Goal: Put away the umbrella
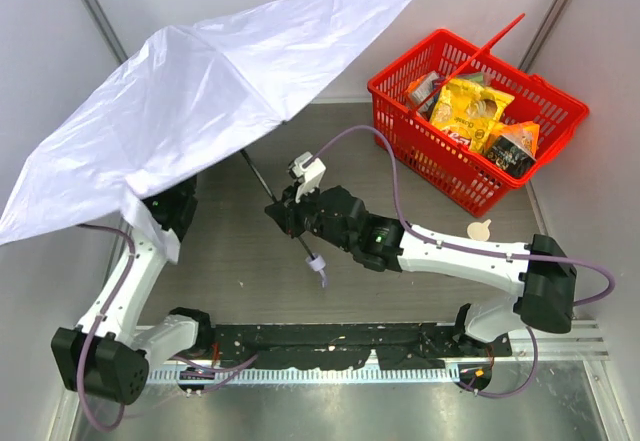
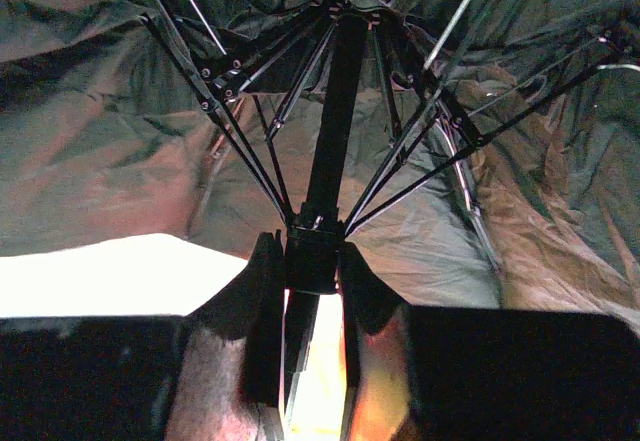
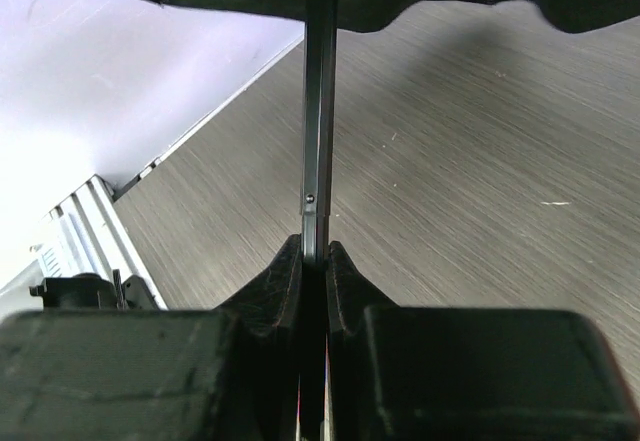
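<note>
Risking bent ribs (image 2: 222,121) tbh: the umbrella (image 1: 200,91) is being held open left of the red basket (image 1: 425,156), with left jaws being squeezed onto its runner (image 2: 315,256) and right jaws onto its shaft (image 3: 318,111). Any skewed pull and they could be getting jammed.

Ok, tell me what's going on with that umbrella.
Both arms are holding the umbrella, which is partly open and tilted over the left side of the table. The left gripper is clamped on the sliding collar under the fabric, where the ribs meet. The right gripper is clamped on the thin shaft lower down, just above the handle. The red basket of snack packets at the far right is untouched.
</note>
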`<control>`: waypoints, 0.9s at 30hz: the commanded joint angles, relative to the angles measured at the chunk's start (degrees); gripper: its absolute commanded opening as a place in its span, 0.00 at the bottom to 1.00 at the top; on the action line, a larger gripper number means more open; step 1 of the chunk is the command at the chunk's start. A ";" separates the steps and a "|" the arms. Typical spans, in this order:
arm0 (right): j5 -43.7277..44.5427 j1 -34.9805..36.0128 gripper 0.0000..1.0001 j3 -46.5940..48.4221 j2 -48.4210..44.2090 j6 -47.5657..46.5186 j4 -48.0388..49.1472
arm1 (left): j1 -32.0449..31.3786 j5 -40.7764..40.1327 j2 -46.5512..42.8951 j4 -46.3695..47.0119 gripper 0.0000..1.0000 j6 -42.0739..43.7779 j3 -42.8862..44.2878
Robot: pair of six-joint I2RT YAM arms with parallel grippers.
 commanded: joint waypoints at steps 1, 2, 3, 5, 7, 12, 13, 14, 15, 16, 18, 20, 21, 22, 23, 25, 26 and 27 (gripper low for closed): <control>0.03 -2.59 0.01 3.86 -0.10 -3.02 15.34 | -3.64 22.17 -2.04 -7.93 0.00 -3.67 -0.69; -0.85 -3.11 0.01 4.13 0.07 -2.23 15.25 | -3.90 25.08 -1.25 -5.48 0.00 -5.26 -2.09; -2.25 -3.55 0.01 4.91 0.42 -1.96 14.73 | -3.29 28.32 -0.72 -4.33 0.00 -6.32 -3.07; -4.01 -3.99 0.01 5.44 0.77 -1.43 15.16 | -3.29 32.46 -0.11 -5.72 0.00 -7.55 -4.04; -4.47 -5.13 0.01 6.76 1.22 -1.34 13.32 | -3.46 40.02 2.26 -3.54 0.00 -11.05 -5.70; -6.92 -9.97 0.01 9.13 2.18 0.77 12.96 | -11.62 34.71 -1.76 -4.04 0.00 -12.05 -14.66; -6.75 -10.49 0.01 10.62 2.88 0.42 12.88 | -13.73 33.21 -2.73 -3.61 0.00 -12.74 -16.59; -6.57 -10.50 0.01 11.68 3.15 0.07 12.53 | -15.23 32.58 -3.26 -2.31 0.00 -13.88 -18.87; -5.88 -10.85 0.01 12.12 3.67 -0.11 12.35 | -16.28 32.31 -3.53 -1.33 0.00 -15.02 -20.64; -5.61 -11.11 0.01 12.74 4.03 -0.11 12.43 | -17.95 31.09 -4.40 -1.41 0.00 -15.55 -22.39; -5.61 -11.81 0.01 12.65 4.20 0.59 13.31 | -21.72 27.67 -6.16 -1.59 0.00 -16.08 -25.47; -5.61 -12.17 0.01 12.39 4.38 1.30 14.01 | -24.46 26.25 -6.61 -2.55 0.00 -14.51 -26.89; -5.61 -12.43 0.01 12.30 4.64 1.73 14.28 | -25.34 25.20 -6.61 -4.03 0.00 -14.24 -27.24; -5.26 -12.43 0.01 12.39 4.91 2.00 14.72 | -25.70 24.15 -6.78 -3.70 0.00 -14.93 -28.55; -4.82 -12.69 0.01 12.13 5.08 2.43 15.50 | -25.87 23.27 -6.61 -1.87 0.00 -15.90 -30.13; -3.85 -13.04 0.01 11.07 4.73 3.40 17.87 | -26.31 22.12 -5.30 2.26 0.00 -16.35 -32.95; -2.63 -13.22 0.01 10.64 4.56 3.32 18.32 | -26.23 22.03 -4.33 3.15 0.00 -16.09 -33.48; -2.10 -13.31 0.01 10.37 4.47 2.97 19.72 | -26.23 21.68 -3.02 4.81 0.00 -15.13 -33.92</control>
